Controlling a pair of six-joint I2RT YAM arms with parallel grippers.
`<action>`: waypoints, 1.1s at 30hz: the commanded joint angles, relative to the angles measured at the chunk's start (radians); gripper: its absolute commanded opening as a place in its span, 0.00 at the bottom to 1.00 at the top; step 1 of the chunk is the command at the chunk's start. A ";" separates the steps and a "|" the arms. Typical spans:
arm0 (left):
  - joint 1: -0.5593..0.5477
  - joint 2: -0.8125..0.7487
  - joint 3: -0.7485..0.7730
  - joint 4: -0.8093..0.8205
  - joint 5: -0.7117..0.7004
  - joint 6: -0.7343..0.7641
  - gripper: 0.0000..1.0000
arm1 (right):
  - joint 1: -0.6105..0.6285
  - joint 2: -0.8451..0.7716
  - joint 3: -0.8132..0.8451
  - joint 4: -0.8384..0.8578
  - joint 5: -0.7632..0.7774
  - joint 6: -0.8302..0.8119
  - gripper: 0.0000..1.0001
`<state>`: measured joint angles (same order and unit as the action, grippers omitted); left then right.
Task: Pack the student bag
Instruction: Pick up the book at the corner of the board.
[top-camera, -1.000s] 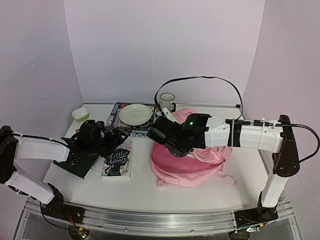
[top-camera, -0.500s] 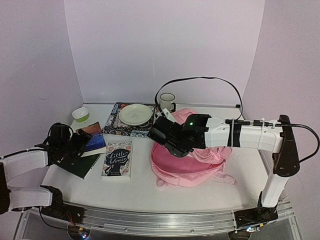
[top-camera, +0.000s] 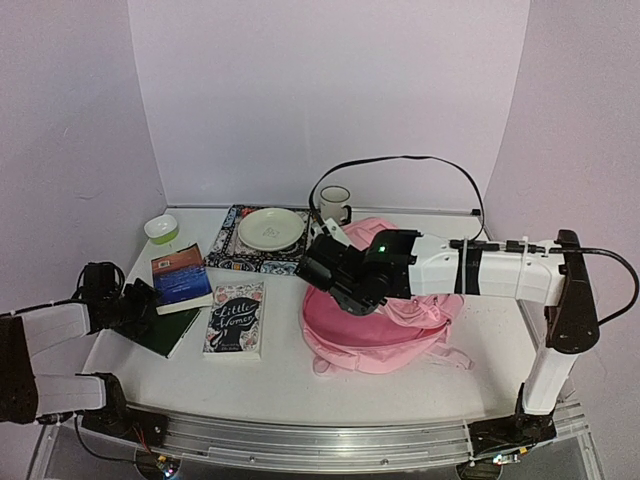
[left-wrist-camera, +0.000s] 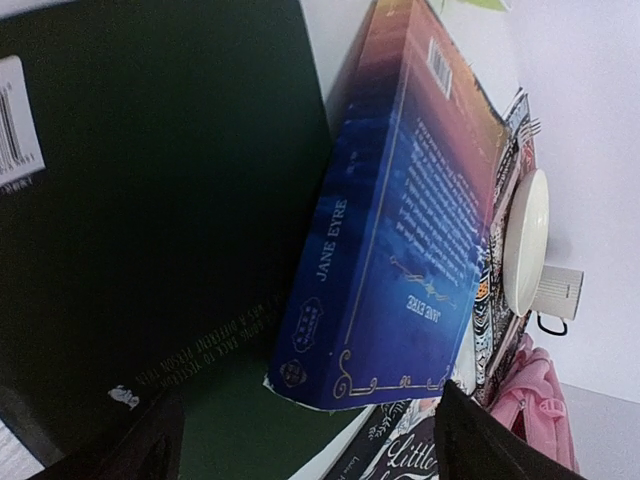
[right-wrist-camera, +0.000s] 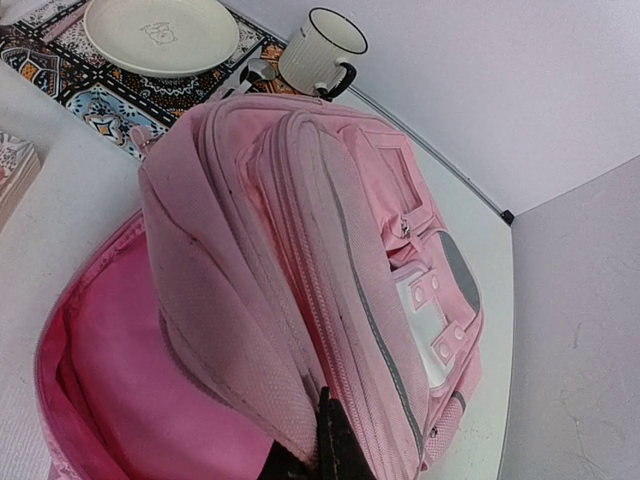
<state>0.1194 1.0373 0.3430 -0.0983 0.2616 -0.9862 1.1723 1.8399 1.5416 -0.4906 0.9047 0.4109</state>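
bag (top-camera: 385, 325): centre-right on table (top-camera: 290, 385), mouth lifted by my right gripper (right-wrist-camera: 322, 445), clamped on its edge. left gripper (left-wrist-camera: 310, 440): jaws apart, empty, facing jane eyre (left-wrist-camera: 400, 220). risk: fabric slips from pinch, mouth collapses, book blocked.

Top view high, wide; wrist views close; all share plate (top-camera: 270, 228).

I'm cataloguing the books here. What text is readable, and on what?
"JANE EYRE": spine of the blue book.
"Little Women": cover of the floral book.
Gold lettering and barcode label on the dark green book: too blurred to read.
Mark on the plate: too small to read.
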 joint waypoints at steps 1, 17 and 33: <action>0.007 0.103 -0.002 0.160 0.136 -0.003 0.83 | -0.018 -0.056 -0.011 -0.002 0.055 -0.004 0.00; 0.010 0.245 -0.075 0.339 0.126 -0.168 0.51 | -0.018 -0.100 -0.039 0.019 0.057 -0.008 0.00; 0.012 0.008 -0.038 0.360 0.176 -0.163 0.00 | -0.019 -0.084 -0.018 0.029 0.036 -0.047 0.00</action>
<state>0.1299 1.1517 0.2665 0.2364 0.4068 -1.1616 1.1629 1.7988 1.5036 -0.4620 0.8882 0.3778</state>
